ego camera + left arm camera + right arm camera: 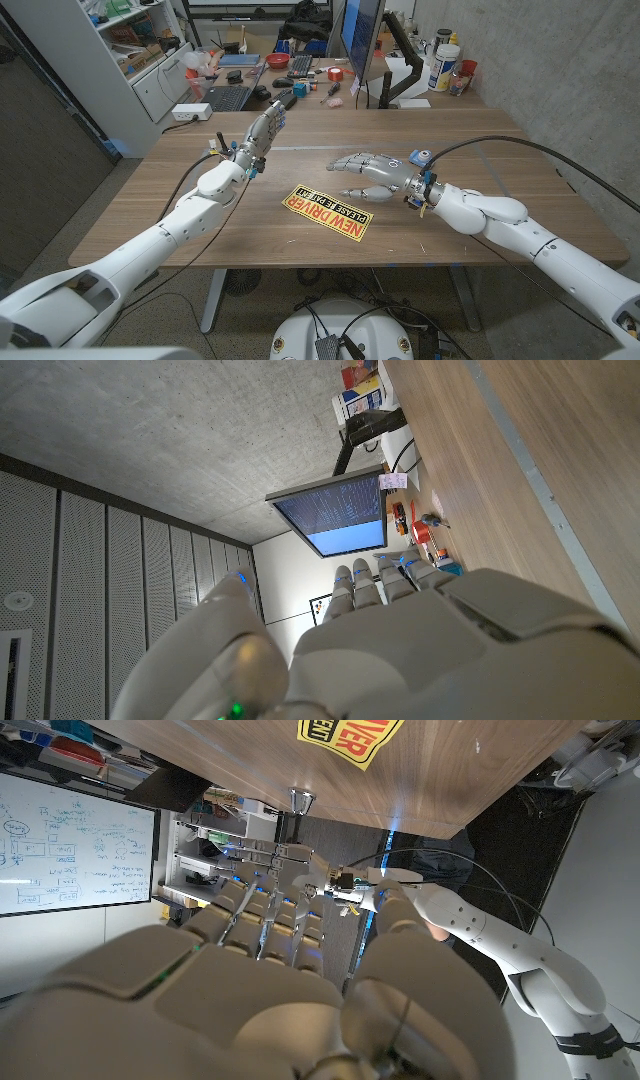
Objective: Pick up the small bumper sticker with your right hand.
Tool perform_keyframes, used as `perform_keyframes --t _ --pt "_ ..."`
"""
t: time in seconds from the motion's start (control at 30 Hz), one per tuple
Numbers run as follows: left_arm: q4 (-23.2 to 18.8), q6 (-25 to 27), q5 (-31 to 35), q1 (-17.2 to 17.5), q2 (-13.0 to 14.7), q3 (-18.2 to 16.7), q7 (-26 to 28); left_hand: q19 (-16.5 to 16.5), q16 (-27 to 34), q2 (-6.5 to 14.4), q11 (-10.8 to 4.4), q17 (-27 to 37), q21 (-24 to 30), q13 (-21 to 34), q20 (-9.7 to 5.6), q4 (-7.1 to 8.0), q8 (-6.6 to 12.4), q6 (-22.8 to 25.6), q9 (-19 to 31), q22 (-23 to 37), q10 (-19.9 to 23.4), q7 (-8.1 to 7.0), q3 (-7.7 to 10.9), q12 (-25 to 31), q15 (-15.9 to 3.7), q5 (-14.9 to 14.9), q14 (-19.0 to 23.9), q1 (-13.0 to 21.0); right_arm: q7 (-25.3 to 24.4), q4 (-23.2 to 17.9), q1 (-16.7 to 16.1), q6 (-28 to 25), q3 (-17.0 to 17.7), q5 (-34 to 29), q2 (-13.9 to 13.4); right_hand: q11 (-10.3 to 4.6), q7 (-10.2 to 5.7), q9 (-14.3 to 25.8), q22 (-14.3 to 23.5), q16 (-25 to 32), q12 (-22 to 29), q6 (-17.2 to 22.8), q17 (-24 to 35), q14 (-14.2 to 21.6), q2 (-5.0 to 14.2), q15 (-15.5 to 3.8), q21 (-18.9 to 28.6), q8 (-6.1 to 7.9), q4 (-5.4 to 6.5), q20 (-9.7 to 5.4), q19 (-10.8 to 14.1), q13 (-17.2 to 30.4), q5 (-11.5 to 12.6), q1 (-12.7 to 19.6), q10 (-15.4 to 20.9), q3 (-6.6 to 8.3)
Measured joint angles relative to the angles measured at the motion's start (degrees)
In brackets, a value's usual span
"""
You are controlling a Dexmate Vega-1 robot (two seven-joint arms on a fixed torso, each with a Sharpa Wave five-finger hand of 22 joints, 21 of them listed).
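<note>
Yellow bumper sticker [327, 212], red "NEW DRIVER" lettering, flat on table [480, 215], right robot hand [367, 174] released above

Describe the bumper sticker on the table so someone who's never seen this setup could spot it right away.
On the wooden table, look near the front edge, just ahead of the right hand. The bumper sticker lies flat there at a slant: a yellow strip with red and black lettering, the only flat printed thing on that bare wood.
</note>
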Motion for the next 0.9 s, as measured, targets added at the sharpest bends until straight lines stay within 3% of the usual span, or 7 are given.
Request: perform_keyframes --t 0.9 --pt "-1.89 -0.39 0.27 0.00 0.39 0.38 0.78 0.00 0.00 0.23 0.00 0.00 -0.49 0.00 0.00 -0.23 0.00 0.00 0.00 0.00 0.00 0.00 -0.23 0.00 0.00 0.00 0.00 0.23 2.19 1.42 3.16 -1.61 -4.15 -4.26 1.35 -0.30 -0.22 0.00 0.00 0.00 0.44 0.23 0.00 0.10 -1.06 0.53 -0.85 0.39 -0.22 0.61 0.61 0.00 0.00 1.08 0.37 0.23"
